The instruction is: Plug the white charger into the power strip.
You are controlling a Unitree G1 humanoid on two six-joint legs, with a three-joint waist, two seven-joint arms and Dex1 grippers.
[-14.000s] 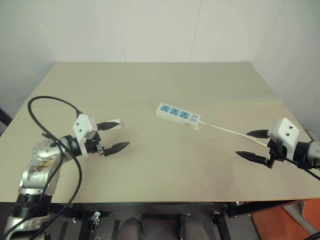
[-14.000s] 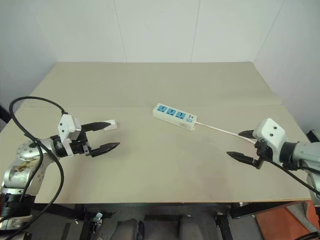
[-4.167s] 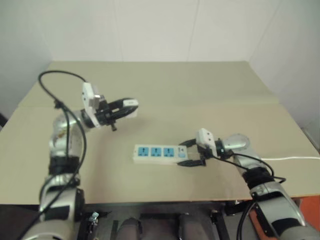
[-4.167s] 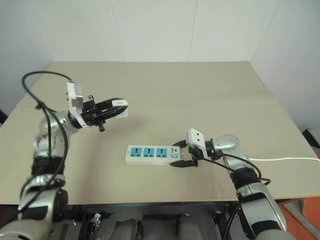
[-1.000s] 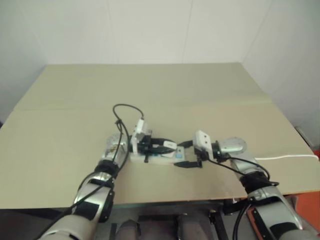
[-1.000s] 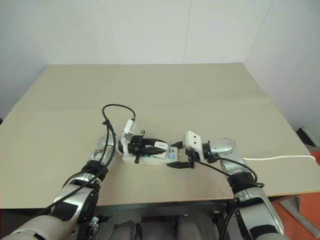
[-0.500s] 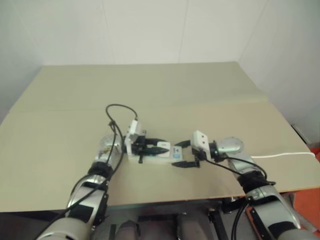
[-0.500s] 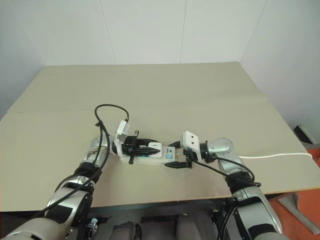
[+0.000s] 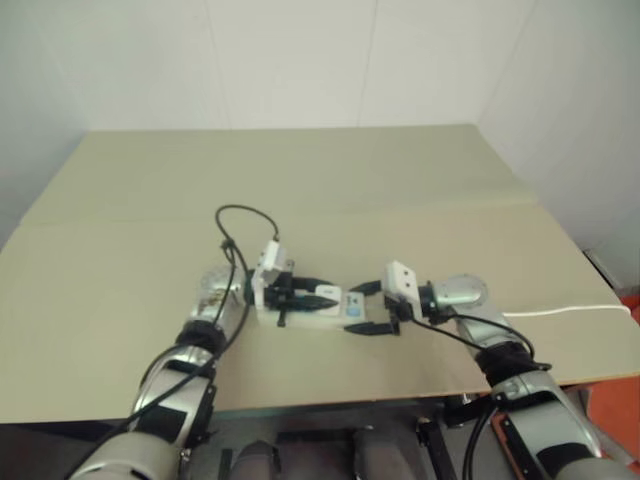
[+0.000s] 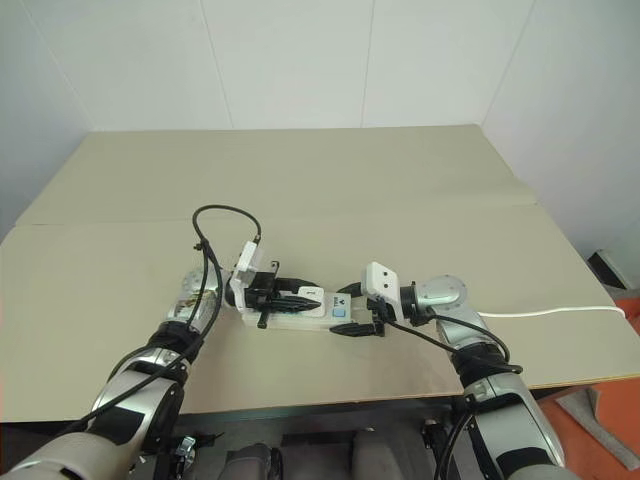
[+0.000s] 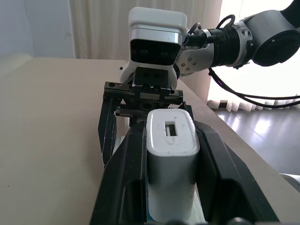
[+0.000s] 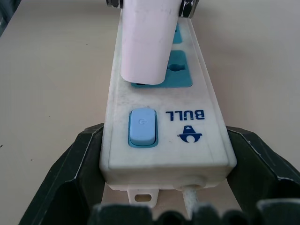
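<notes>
The left gripper [image 10: 303, 296] is clamped on the white charger [image 11: 171, 159], its two black fingers [image 11: 123, 183] pressed against the charger's sides. The right gripper [image 9: 368, 308] straddles the cord end of the power strip [image 12: 165, 123], one finger along each long side, bracing it on the worktop [image 10: 400, 190].

Change over the last few seconds: the left arm has carried the charger from a raised position well apart from the strip to directly over it. In the last second neither arm shows any clear shift.

Current position: in the right wrist view the charger stands on the socket face [image 12: 163, 75] next to the blue switch [image 12: 142, 125], its lower edge at the face. Full seating cannot be confirmed.

Assessment: alignment is complete and the task is at the insertion stage. A firm press is probably needed before release.
</notes>
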